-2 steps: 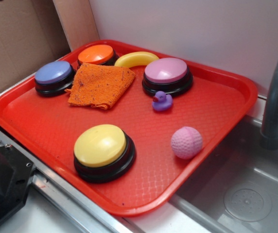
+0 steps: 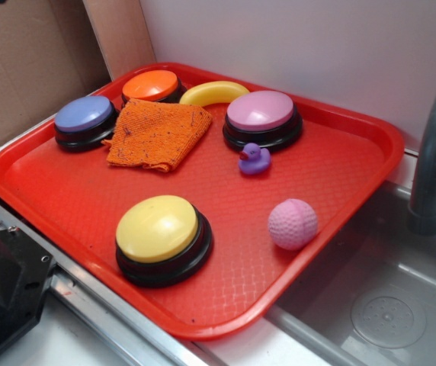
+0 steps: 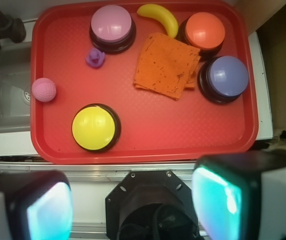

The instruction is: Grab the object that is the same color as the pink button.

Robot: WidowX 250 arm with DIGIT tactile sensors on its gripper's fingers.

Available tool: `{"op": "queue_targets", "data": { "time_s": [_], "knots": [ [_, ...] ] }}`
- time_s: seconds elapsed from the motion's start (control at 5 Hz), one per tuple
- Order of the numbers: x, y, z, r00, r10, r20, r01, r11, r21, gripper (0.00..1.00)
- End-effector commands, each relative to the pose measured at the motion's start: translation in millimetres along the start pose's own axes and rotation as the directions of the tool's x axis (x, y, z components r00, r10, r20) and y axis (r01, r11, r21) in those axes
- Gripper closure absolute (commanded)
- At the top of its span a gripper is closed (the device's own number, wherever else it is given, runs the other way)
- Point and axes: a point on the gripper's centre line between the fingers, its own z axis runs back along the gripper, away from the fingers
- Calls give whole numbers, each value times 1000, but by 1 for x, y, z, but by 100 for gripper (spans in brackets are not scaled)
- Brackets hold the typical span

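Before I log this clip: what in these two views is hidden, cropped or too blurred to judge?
- Gripper: the wrist view shows only two blurred fingers cut by the bottom edge; the tips are unseen. In the exterior view it is absent.
- Faucet: cropped by the right edge in the exterior view.
- Orange button: its near side is covered by the orange cloth in the exterior view.
- Pink ball: its contact with the tray rim is unclear in the wrist view.

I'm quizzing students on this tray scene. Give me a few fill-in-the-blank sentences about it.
1. The pink ball lies near the tray edge closest to the ____.
2. The small purple duck sits just in front of the ____ button.
3. The orange cloth partly covers the tray beside the ____ fruit.

Missing words: sink; pink; banana
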Motion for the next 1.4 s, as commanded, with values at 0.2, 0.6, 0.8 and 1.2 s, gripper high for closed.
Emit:
{"op": "queue_targets", "data": {
  "time_s": [0.2,0.6,0.8,1.2],
  "knots": [
    [49,-47,-41,883,-468,39,466,884,48,0],
    [92,-104,-109,547,-836,41,834,548,54,0],
    [93,-128,-133,327,-942,72,944,330,23,0],
    [84,-153,-172,-41,-998,55,995,-46,-83,0]
  ]
}}
